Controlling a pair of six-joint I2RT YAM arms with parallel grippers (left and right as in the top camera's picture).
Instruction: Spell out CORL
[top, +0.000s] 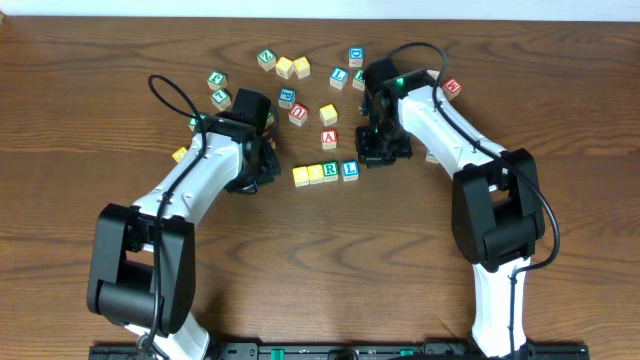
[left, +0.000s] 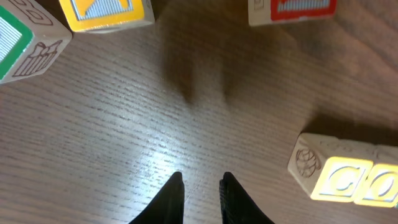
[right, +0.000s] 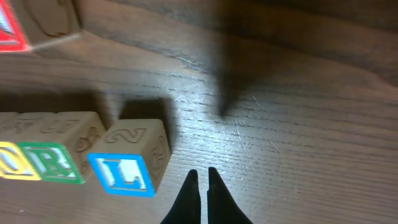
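Four letter blocks sit in a row near the middle of the brown bench (top: 100, 100). From left to right they are the yellow C block (top: 300, 175), the yellow O block (top: 315, 173), the green R block (top: 331, 172) and the blue L block (top: 350, 170). They touch side by side and spell CORL. The left tool (top: 262, 168) is low over the bench, just beside the C block, on its left. From the left wrist its two fingers (left: 174, 199) are a little bit apart, with bare wood showing in the thin gap, and they hold nothing. The C block (left: 339, 180) is off to the right of them, not touching. The right tool (top: 383, 152) is near the L block, on its right. From the right wrist its fingers (right: 189, 199) are pressed almost together and hold nothing. The L block (right: 121, 171) is just to the left of them, with a small bit of bench between. A red A block (top: 329, 139) sits alone above the row, and more loose blocks (top: 285, 67) lie spread out farther up the bench.
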